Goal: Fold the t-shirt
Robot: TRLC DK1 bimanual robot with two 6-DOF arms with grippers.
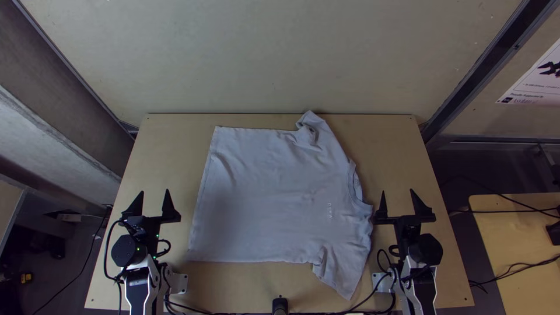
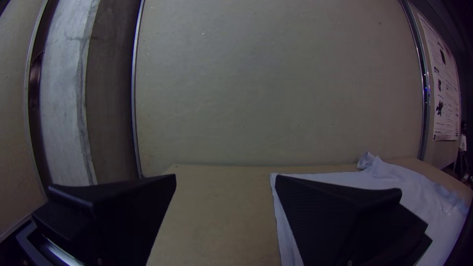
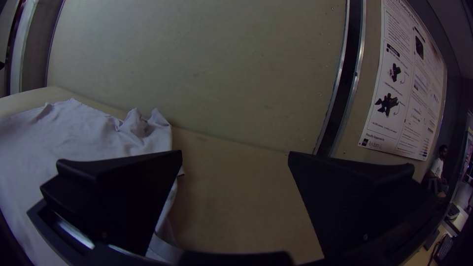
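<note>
The pale t-shirt (image 1: 274, 198) lies spread on the table, its hem towards the left arm and its collar (image 1: 354, 185) towards the right arm. One sleeve (image 1: 312, 125) is crumpled near the table's far edge; the other (image 1: 341, 274) points to the near edge. Left of the hem my left gripper (image 1: 154, 204) stands open and empty. My right gripper (image 1: 399, 204) is open beside the collar side, its inner finger close to the shirt's edge; whether they touch I cannot tell. The wrist views show the left gripper (image 2: 225, 182) and right gripper (image 3: 235, 157) with wide gaps, the shirt (image 2: 394, 197) (image 3: 84, 133) partly behind a finger.
Bare wooden table (image 1: 169, 151) surrounds the shirt. A pale wall panel (image 1: 274, 58) rises behind the far edge. Black cables (image 1: 198, 309) run along the near edge, where a small black object (image 1: 280, 304) stands. Another wooden table (image 1: 519, 233) is at the far right.
</note>
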